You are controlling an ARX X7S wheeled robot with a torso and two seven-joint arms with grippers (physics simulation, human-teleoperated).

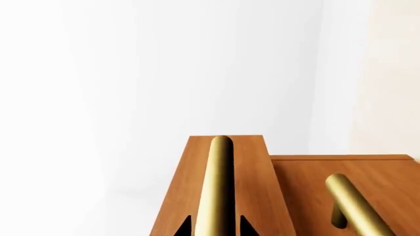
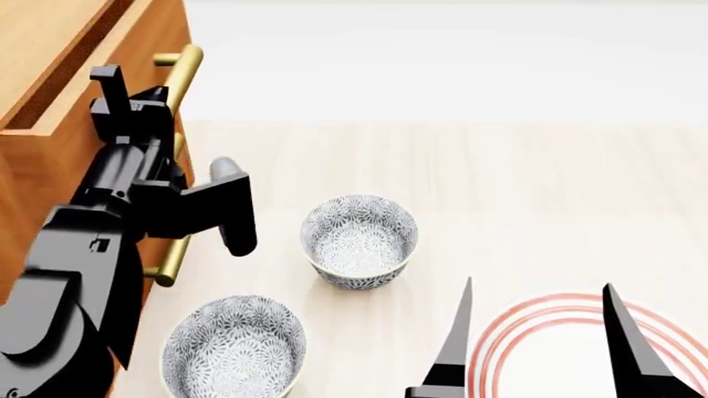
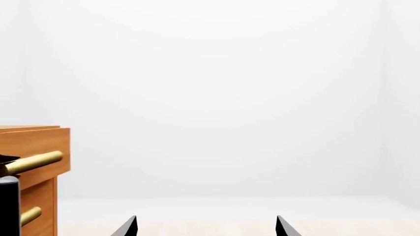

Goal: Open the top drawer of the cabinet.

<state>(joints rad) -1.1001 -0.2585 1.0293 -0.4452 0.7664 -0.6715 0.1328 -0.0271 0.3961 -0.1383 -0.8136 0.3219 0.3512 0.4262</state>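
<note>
The cabinet (image 2: pixel 28 166) stands at the left in the head view. Its top drawer (image 2: pixel 149 29) sticks out ahead of the drawer fronts below it. In the left wrist view the top drawer (image 1: pixel 256 187) likewise juts past the lower front. My left gripper (image 1: pixel 215 227) is shut on the top drawer's brass handle (image 1: pixel 220 182), one black fingertip on each side of the bar. The head view shows that left gripper (image 2: pixel 142 104) at the handle (image 2: pixel 182 70). My right gripper (image 2: pixel 536 288) hangs open with nothing between its fingers, far from the cabinet.
Two patterned bowls (image 2: pixel 360 240) (image 2: pixel 235 348) sit on the light wood surface beside the cabinet. A white plate with red rings (image 2: pixel 553 352) lies under the right gripper (image 3: pixel 205 223). A lower drawer's brass handle (image 1: pixel 354 206) shows below the top one.
</note>
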